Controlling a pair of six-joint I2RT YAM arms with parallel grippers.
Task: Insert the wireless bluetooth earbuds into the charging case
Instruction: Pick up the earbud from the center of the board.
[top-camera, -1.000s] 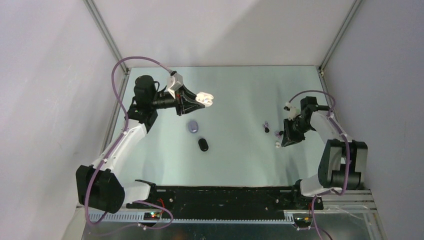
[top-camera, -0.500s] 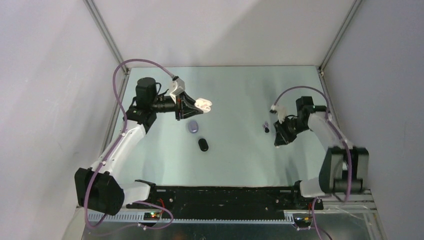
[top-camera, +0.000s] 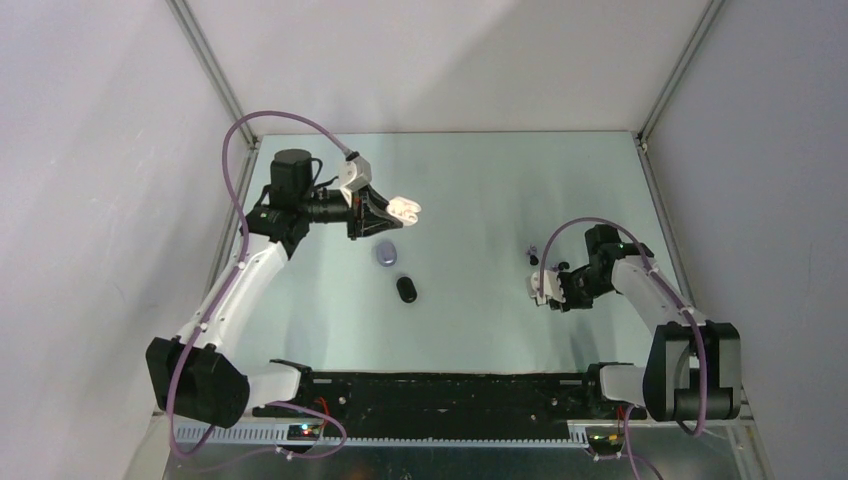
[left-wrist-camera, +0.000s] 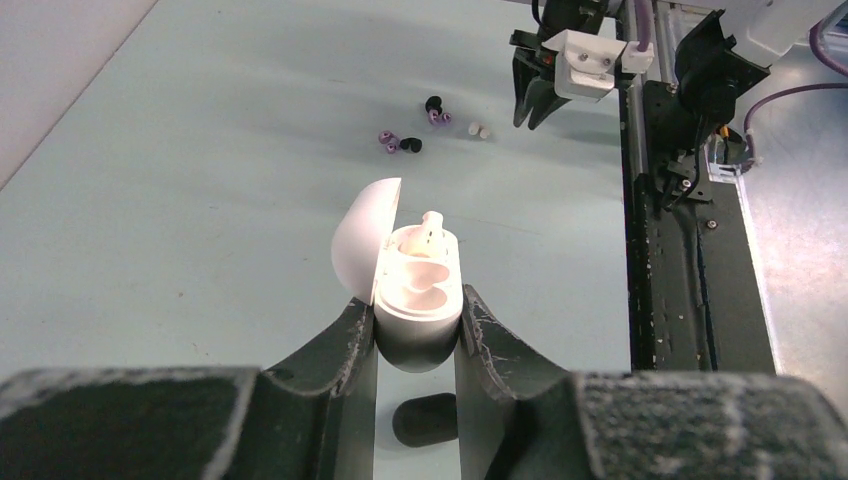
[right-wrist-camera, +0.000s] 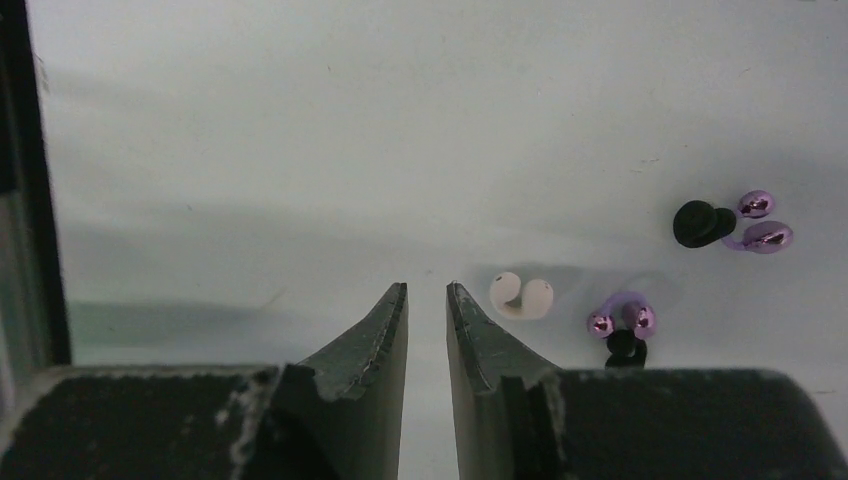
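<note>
- Chiefly, the white charging case (left-wrist-camera: 418, 290) is at risk. The left gripper (left-wrist-camera: 417, 300) clenches only its rounded lower shell and holds it above the table with the lid open. A push during insertion could probably turn or slip the case between the pads.
- Next, the right gripper (right-wrist-camera: 427, 290) is far from the case, on the right arm's side. Its jaws are drawn to a narrow slit and hold nothing. The slit looks scarcely wider than one bud. A descent at this opening would likely knock a bud aside instead of straddling it.
- The white earbuds (right-wrist-camera: 520, 296) lie on the table, well apart from the case. They sit just beside the outer face of one finger (right-wrist-camera: 480, 340), outside the slit and not between the jaws. No contact is visible. Whether this is one bud or two cannot be told.
- The lavender buds (right-wrist-camera: 620, 320) and black buds (right-wrist-camera: 625, 346) lie just beyond the white ones, equally far from the case. A sideways correction could sweep them together or catch the wrong colour.
</note>
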